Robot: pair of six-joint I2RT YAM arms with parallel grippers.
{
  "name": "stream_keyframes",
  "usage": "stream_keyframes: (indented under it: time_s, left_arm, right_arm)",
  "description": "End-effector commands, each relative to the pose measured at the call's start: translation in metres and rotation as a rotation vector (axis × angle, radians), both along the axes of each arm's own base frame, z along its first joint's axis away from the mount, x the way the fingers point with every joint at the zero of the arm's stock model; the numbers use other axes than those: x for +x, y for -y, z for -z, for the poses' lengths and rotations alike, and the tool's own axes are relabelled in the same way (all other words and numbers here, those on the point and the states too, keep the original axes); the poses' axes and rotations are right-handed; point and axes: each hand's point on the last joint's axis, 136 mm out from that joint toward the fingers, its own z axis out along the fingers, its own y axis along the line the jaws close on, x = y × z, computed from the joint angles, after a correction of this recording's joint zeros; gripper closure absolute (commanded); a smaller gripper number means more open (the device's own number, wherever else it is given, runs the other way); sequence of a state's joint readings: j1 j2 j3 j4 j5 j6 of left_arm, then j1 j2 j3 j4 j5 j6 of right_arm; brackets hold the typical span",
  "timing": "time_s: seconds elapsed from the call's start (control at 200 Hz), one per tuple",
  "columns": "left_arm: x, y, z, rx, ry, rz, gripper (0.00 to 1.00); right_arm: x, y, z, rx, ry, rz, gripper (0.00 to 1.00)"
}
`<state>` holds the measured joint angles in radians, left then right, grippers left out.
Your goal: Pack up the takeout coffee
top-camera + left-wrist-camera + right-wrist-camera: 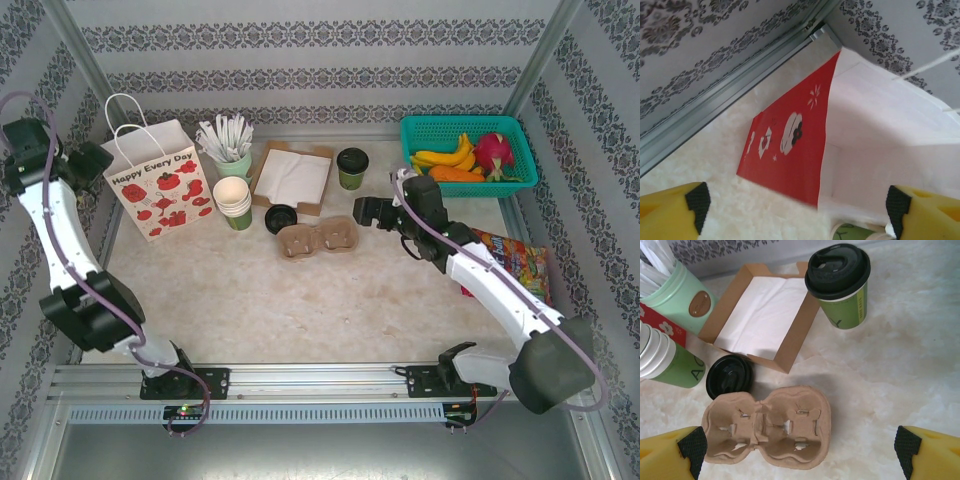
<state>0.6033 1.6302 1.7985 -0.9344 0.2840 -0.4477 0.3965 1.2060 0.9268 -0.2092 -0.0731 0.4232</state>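
The right fingers (930, 452), spread wide, should straddle the takeout coffee (837, 290) near the surface's (900, 365) far edge, gripping below its lid (837, 267), while the left fingers (665, 212), also wide, are near the paper bag (880, 125).

Materials, as we read them:
takeout coffee (844, 307): matt green paper, semi-gloss black plastic lid (837, 269); cup carrier (767, 427): rough brown pulp; bag (158, 188): smooth printed paper; tabletop (300, 300): pale stone-look, low sheen.
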Motion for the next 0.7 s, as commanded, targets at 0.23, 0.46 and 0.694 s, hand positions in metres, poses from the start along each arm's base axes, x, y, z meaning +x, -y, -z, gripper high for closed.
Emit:
stream_keyframes:
  time_s: [0.23,0.46,0.694]
  left_arm:
    - [0.013,0.002,0.017,0.065,-0.192,0.171,0.23]
    - [0.020,0.003,0.031,0.106,-0.299,0.222,0.38]
    - [0.024,-0.003,0.036,0.114,-0.346,0.208,0.67]
  right_arm:
    - [0.000,0.018,-0.007,0.015,0.044,0.059,0.02]
    - [0.003,0.019,-0.003,0.005,0.031,0.065,0.02]
    - [0.003,0.018,0.000,-0.019,0.020,0.047,0.02]
